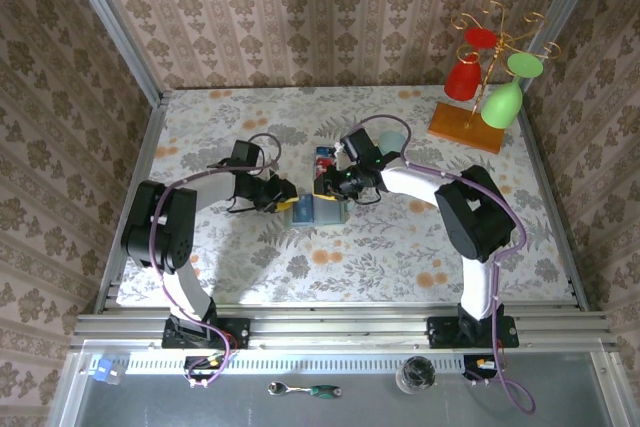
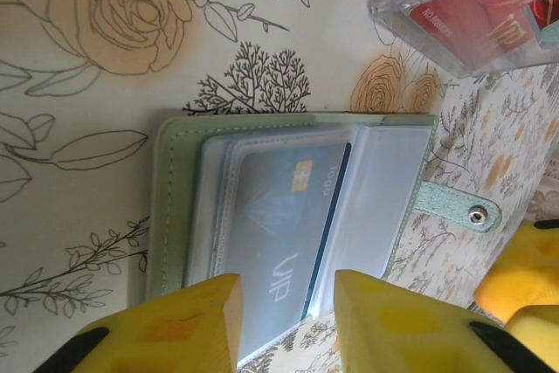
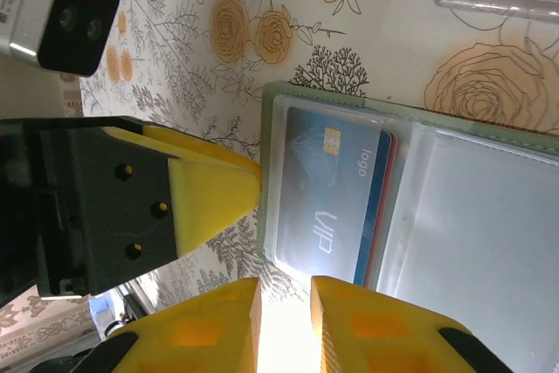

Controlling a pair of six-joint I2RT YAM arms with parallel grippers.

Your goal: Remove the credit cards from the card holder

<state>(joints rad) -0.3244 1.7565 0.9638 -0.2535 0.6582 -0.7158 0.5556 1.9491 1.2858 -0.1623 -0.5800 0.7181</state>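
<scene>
Card holder [image 2: 170,207]: matt grey-green soft leather-like cover, stitched edge, small shiny metal snap stud [image 2: 477,212]; clear glossy plastic sleeves [image 2: 384,189] over a smooth blue plastic card [image 2: 271,216].

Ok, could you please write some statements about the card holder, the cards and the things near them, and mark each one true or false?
1. The card holder lies opened out flat on the table. True.
2. A blue card printed with VIP sits inside a clear sleeve of the card holder. True.
3. The clear box beside the card holder is empty. False: a red card lies in it.
4. The glasses hanging on the rack at the far right are all blue. False: there are red glasses and green glasses.
</scene>
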